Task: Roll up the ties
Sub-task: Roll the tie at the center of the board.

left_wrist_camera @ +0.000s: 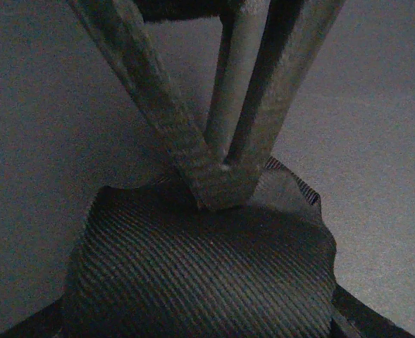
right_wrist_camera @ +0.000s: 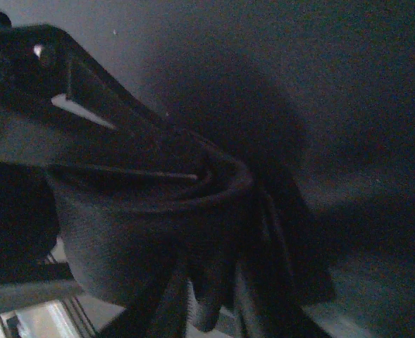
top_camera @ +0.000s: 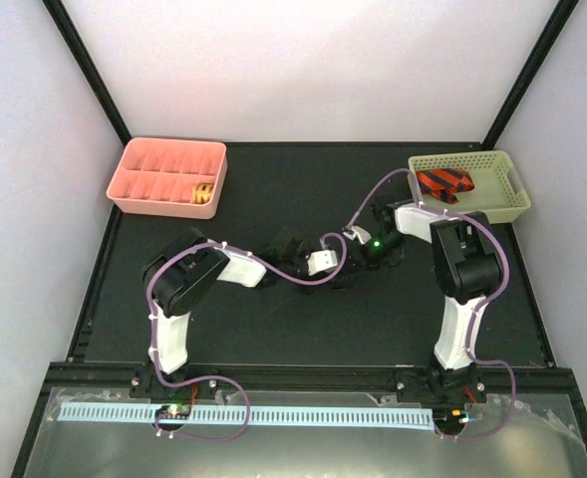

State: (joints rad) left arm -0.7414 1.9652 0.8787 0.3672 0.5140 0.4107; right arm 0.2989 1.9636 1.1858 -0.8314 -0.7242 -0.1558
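The left gripper [left_wrist_camera: 196, 320], half-open, is clasping the rolled black tie [left_wrist_camera: 200, 267] in the middle of the table [top_camera: 273, 339], probably to stop the coil springing loose. The right gripper [left_wrist_camera: 225, 186] is touching the roll's top edge, and I cannot tell whether it is gripping. The table's far-left pink tray [top_camera: 134, 179] is holding the yellow-orange tie [top_camera: 204, 193]; its far-right basket [top_camera: 507, 194] is holding the striped tie [top_camera: 444, 184].

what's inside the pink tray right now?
One coiled yellow-orange tie sits in the near-right compartment of the pink tray. The other compartments show no tie; the near wall hides part of the front row's floor.
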